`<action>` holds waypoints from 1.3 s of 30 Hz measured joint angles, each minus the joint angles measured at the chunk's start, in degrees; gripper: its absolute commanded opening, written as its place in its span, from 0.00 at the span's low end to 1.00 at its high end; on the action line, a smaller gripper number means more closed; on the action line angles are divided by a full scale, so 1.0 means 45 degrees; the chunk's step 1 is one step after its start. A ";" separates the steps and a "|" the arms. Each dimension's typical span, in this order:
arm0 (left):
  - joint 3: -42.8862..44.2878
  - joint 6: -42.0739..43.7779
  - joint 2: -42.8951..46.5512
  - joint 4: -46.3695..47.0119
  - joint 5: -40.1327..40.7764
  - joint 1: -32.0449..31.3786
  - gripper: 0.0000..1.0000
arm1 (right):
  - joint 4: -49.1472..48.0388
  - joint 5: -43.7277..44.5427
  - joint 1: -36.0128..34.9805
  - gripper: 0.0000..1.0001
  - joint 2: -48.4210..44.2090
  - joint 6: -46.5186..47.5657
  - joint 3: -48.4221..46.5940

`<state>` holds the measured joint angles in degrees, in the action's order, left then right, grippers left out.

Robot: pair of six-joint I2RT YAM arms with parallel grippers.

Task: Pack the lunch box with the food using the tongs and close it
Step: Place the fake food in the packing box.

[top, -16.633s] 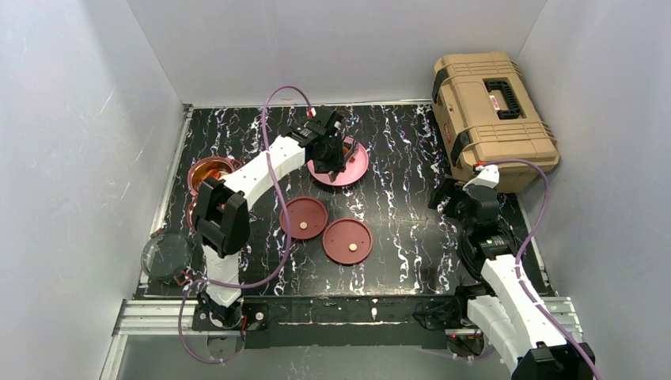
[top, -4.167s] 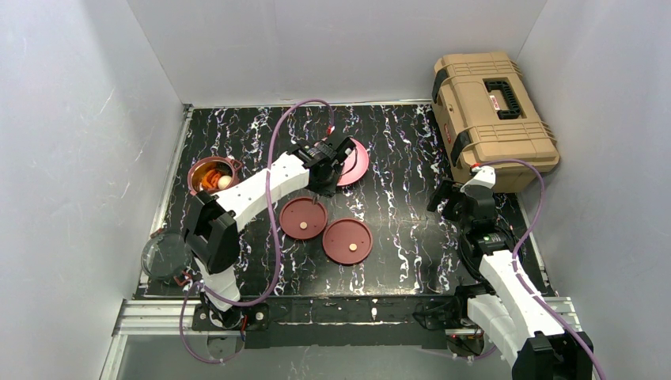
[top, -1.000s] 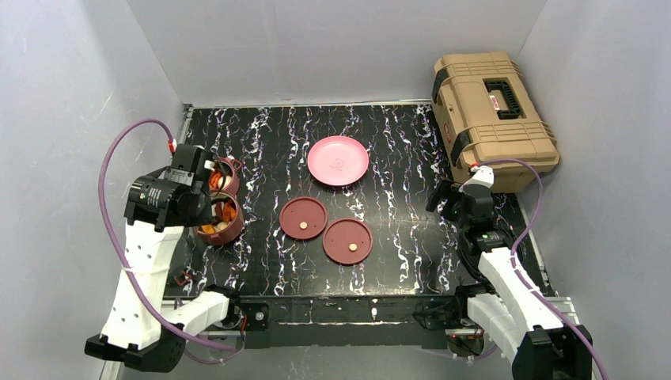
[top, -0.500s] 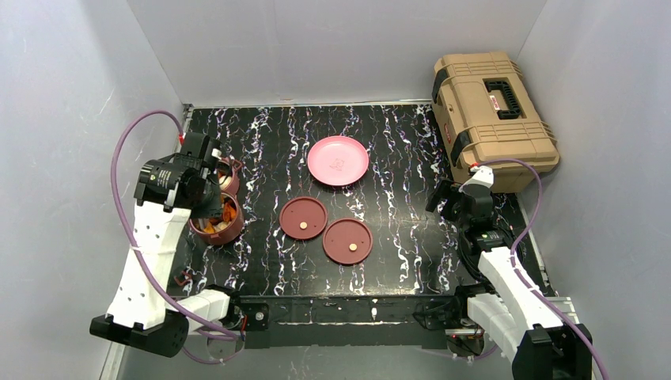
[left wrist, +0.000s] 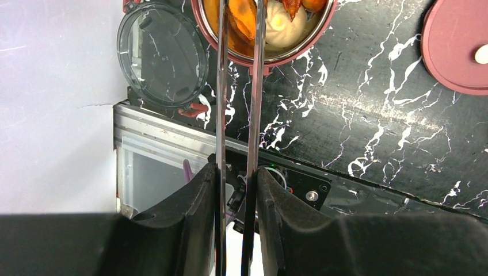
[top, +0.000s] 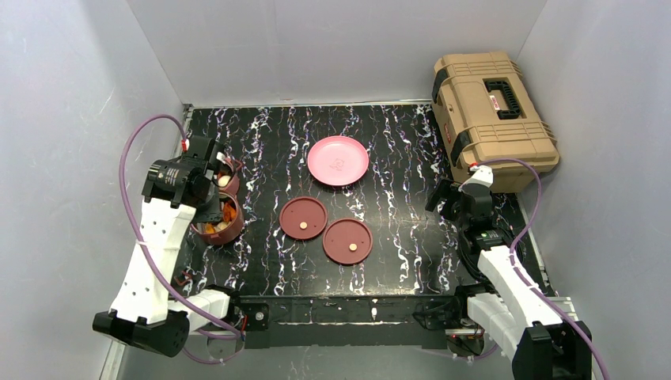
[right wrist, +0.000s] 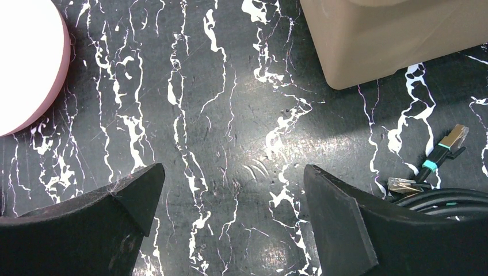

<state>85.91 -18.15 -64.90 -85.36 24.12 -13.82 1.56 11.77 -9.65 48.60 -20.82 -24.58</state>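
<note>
My left gripper [top: 202, 188] hangs over the two maroon lunch box bowls, the front bowl [top: 224, 229] and the back bowl [top: 230, 169]. In the left wrist view this gripper [left wrist: 237, 172] is shut on the slim metal tongs [left wrist: 222, 103]. The tong arms reach up into a bowl [left wrist: 260, 57] of food: orange chunks [left wrist: 241, 17] and a pale bun [left wrist: 280, 26]. One orange chunk sits between the tong arms. Two flat maroon lids [top: 303, 218] [top: 347, 241] lie mid-table. My right gripper [top: 462, 203] [right wrist: 233, 172] is open above bare table.
The pink plate [top: 338, 161] sits bare at the back centre. The tan toolbox [top: 490, 119] stands at the back right, close behind my right gripper. A clear round lid [left wrist: 163, 54] lies by the table's near left edge. Loose cable plugs [right wrist: 443, 152] lie beside the right fingers.
The left arm has swung left and towards the front, bringing the tongs over the front bowl. Seconds earlier it was at the pink plate. The right arm has not moved.
</note>
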 measured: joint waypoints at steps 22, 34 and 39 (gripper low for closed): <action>-0.0248 0.0301 0.0010 0.0015 0.0126 0.0316 0.41 | -0.0005 -0.0029 0.0000 1.00 0.0034 0.0000 0.0000; -0.0248 0.0782 0.0355 0.0049 0.0092 0.0369 0.34 | -0.0005 -0.0029 0.0000 1.00 0.0034 0.0000 0.0000; 0.0112 0.1180 0.0442 0.0199 -0.0277 0.0374 0.33 | 0.0000 -0.0015 0.0000 1.00 -0.0063 0.0000 0.0000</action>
<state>86.41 -12.84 -62.92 -84.47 22.87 -12.14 1.56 11.70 -9.65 48.31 -20.82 -24.58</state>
